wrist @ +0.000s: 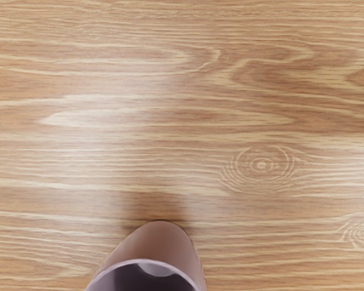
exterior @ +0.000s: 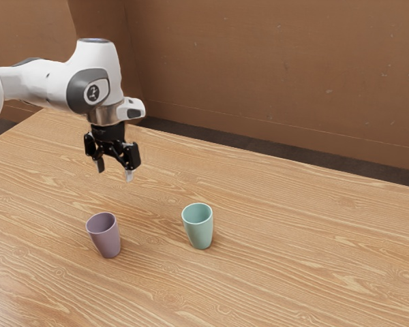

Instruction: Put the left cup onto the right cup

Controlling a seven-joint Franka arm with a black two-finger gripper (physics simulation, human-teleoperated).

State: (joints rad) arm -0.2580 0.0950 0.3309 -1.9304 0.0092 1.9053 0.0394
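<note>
A mauve cup (exterior: 104,234) stands upright on the wooden table (exterior: 293,225), toward the exterior view's left. A teal cup (exterior: 198,225) stands upright a short way to its right. My gripper (exterior: 114,169) hangs in the air above and behind the mauve cup, open, with nothing between its fingers. In the wrist view the mauve cup (wrist: 148,260) shows its rim and outer wall at the edge nearest my hand.
The wooden table stretches wide on all sides of the two cups. A brown wall (exterior: 293,61) runs behind the table's far edge.
</note>
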